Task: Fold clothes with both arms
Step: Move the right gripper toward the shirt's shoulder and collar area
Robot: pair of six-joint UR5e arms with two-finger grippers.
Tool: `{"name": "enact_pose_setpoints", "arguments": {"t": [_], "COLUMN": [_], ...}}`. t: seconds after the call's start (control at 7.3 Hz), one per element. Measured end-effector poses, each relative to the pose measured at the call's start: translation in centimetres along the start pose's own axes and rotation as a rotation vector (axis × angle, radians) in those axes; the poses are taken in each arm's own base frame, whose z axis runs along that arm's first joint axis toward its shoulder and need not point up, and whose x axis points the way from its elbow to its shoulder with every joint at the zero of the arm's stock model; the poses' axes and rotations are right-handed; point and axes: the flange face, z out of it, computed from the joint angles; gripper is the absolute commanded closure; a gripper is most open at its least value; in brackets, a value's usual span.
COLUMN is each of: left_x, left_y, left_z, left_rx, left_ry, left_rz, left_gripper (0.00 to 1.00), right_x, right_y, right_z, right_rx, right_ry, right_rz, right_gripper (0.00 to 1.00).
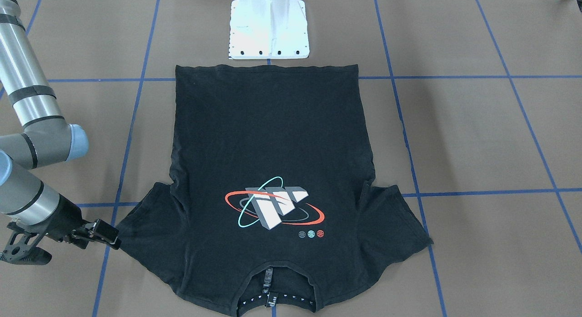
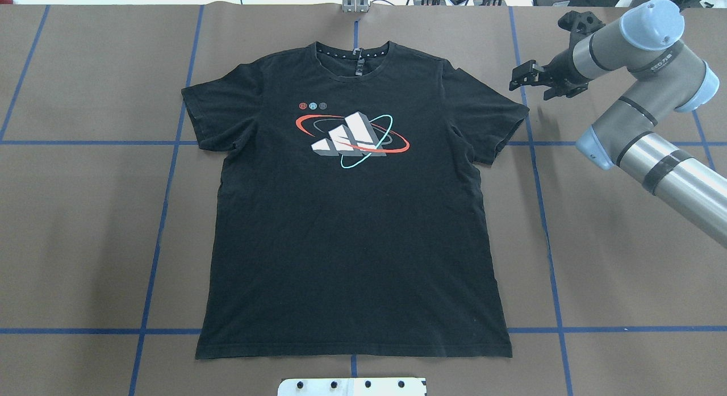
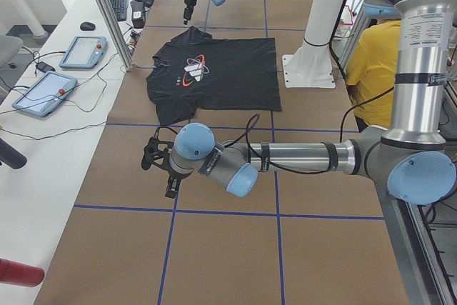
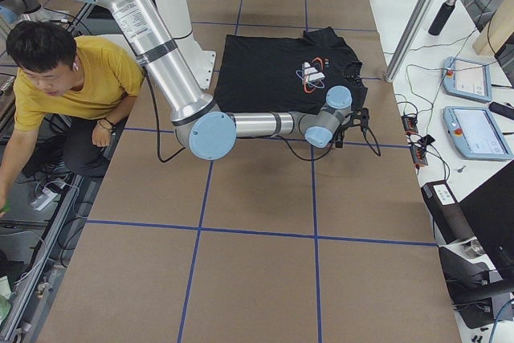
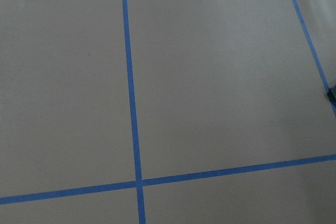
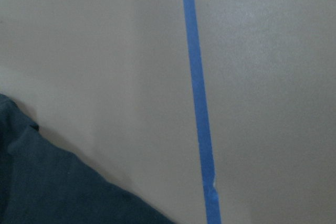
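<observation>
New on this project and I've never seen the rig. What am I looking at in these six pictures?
The machine is two jointed robot arms, the right arm and the left arm, each ending in a two-finger gripper. They work at a brown table gridded with blue tape. One camera looks down from behind the robot and one faces it. Two watch from the table's ends, and one sits on each wrist.

A black T-shirt lies flat, print up, not yet folded. The right gripper hovers beside one sleeve, holding nothing; its wrist camera catches that sleeve's edge. The left gripper is over bare table, apart from the shirt, also empty. The right gripper is open; I cannot tell whether the left one is. A person in yellow crouches beside the rig.
</observation>
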Motion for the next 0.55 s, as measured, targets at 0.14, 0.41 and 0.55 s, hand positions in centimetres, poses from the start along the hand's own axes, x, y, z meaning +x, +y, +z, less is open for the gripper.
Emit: {"name": "enact_pose_setpoints", "arguments": {"t": [0.14,0.41,0.55], "left_x": [0.03,0.03,0.03], "left_y": [-0.03,-0.05,-0.04], "left_z": [-0.06,-0.08,-0.05], "left_rx": [0.003,0.006,0.005], "left_ry": [-0.001,-0.003,-0.003], "left_rz": [0.003,0.003,0.002], "left_gripper": [0.00,0.00,0.00], "right_x": [-0.11,-0.28,-0.33], "right_y": [0.72,1.22,1.28], "right_z": [1.02,1.56,1.50], "right_rx": [-0.014,-0.031,-0.039], "right_ry": [0.006,0.004,-0.002], "right_rz": [-0.001,0.000,0.000], "right_gripper": [0.06,0.07,0.11]}}
